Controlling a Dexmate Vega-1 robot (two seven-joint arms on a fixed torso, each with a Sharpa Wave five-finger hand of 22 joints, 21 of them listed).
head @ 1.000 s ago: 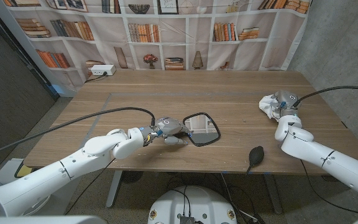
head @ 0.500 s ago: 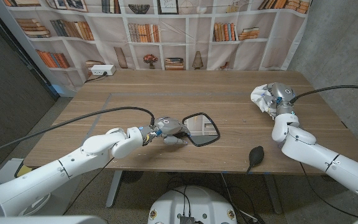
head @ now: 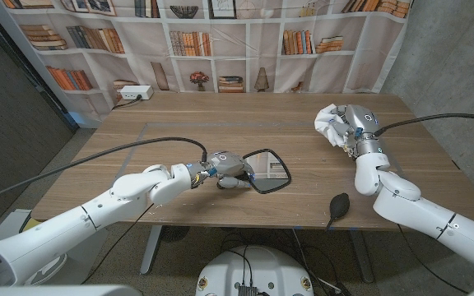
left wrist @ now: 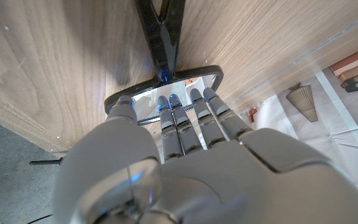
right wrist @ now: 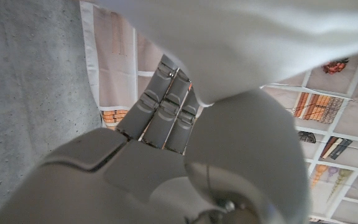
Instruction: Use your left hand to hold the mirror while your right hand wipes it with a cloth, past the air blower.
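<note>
A black-framed mirror sits near the table's front edge, its left rim held by my left hand. In the left wrist view my fingers lie over the mirror's rim and are reflected in the glass, and a black stem runs away from the frame. My right hand is raised above the table's right side and grips a crumpled white cloth. The cloth bulges over that hand's fingers in the right wrist view. A black air blower lies at the front edge, between mirror and right arm.
A white power strip lies at the table's far left corner. A bookshelf backdrop hangs behind the table. Black cables trail from both arms across the wooden table.
My right hand has lifted the cloth off the table and carried it up and leftward. My left hand stays at the mirror's rim, with the mirror barely shifted.
</note>
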